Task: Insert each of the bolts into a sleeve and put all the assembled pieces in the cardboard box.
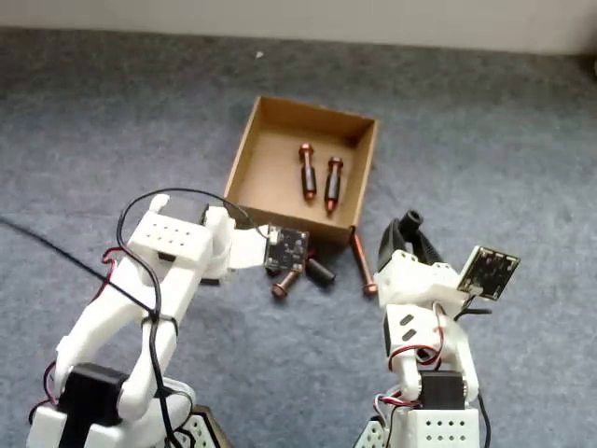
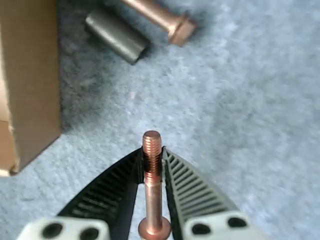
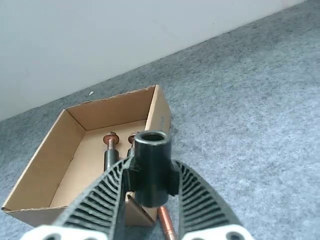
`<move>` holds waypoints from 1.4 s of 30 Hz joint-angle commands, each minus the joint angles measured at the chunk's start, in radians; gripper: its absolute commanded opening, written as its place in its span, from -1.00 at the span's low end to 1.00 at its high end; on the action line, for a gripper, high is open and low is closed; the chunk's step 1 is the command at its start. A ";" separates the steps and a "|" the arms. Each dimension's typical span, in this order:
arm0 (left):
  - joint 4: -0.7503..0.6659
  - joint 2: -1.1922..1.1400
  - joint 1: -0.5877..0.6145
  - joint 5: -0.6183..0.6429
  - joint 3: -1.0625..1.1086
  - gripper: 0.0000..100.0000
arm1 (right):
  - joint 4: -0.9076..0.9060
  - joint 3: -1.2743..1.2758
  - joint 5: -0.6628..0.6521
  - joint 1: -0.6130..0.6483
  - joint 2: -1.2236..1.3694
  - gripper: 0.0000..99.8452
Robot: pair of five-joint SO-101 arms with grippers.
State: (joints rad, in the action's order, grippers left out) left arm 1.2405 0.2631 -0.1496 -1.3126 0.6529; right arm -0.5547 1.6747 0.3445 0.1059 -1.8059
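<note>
My left gripper (image 2: pixel 152 151) is shut on a copper bolt (image 2: pixel 151 172), low over the carpet just in front of the cardboard box (image 1: pixel 244 157); the bolt's head (image 1: pixel 280 288) sticks out below the wrist camera. A loose dark sleeve (image 2: pixel 116 36) lies a little ahead of the bolt's threaded tip, and a second copper bolt (image 1: pixel 362 263) lies beyond it. My right gripper (image 3: pixel 151 172) is shut on another dark sleeve (image 3: pixel 151 165), held upright above the carpet to the right of the box's near corner. Two assembled pieces (image 1: pixel 319 177) lie inside the box.
The box's near wall (image 2: pixel 30 80) stands close beside my left gripper. The loose bolt (image 3: pixel 165 225) lies on the carpet to the left of the held sleeve. Grey carpet (image 1: pixel 485 149) spreads open to the right and left of the box.
</note>
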 commanded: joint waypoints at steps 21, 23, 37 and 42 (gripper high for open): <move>0.072 0.079 -0.033 0.367 -0.042 -0.75 | 0.030 0.070 0.000 -0.012 -0.030 -0.99; 0.086 0.113 -0.030 0.502 -0.056 -0.80 | 0.030 0.070 0.000 -0.012 -0.030 -0.99; 0.250 0.232 -0.001 1.405 -0.058 -0.82 | 0.030 0.071 0.000 -0.012 -0.030 -0.99; 0.252 0.232 0.045 1.487 -0.036 -0.83 | 0.030 0.071 0.000 -0.012 -0.030 -0.99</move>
State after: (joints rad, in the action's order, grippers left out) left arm 1.4784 0.4657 -0.1220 0.1297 0.6314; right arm -0.5547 1.6747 0.3445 0.1059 -1.8059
